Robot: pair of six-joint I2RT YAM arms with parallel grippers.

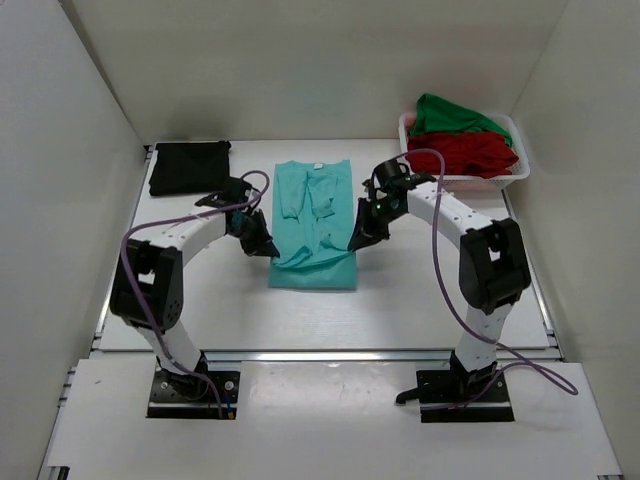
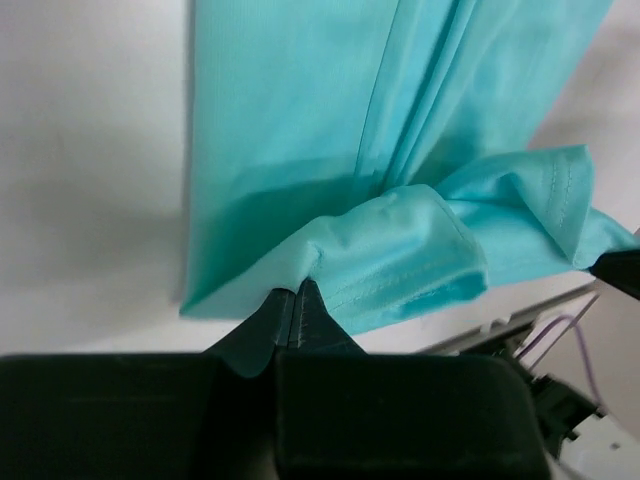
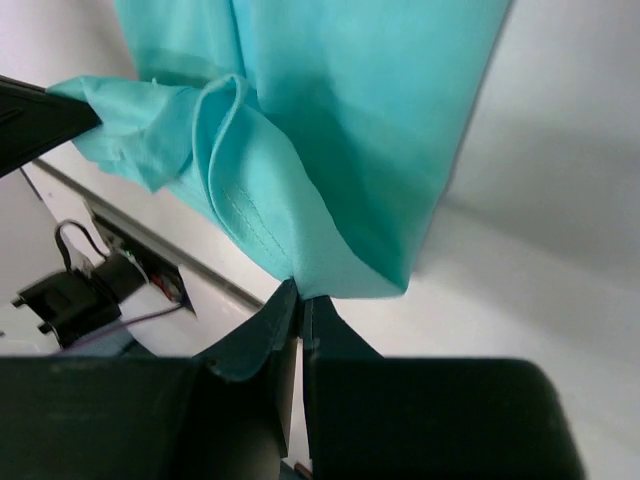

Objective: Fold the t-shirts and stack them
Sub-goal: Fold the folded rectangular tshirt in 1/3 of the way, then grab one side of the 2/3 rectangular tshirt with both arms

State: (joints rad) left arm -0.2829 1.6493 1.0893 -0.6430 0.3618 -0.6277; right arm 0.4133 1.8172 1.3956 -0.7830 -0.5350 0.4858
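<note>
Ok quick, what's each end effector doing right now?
Left end effector: closed, pinching the teal t-shirt by its hem.
Right end effector: closed, pinching the same shirt's hem.

This is a robotics lab cell, not a home. A bare white worktop (image 1: 420,300) is boxed in by plain white panels (image 1: 300,70) behind it and on both sides. An aluminium rail (image 1: 320,355) runs along the worktop's near edge. Just in front of it, a left arm (image 1: 160,285) and a right arm (image 1: 490,265) stand bolted to black base plates (image 1: 195,393), trailing purple cables (image 1: 437,250).
</note>
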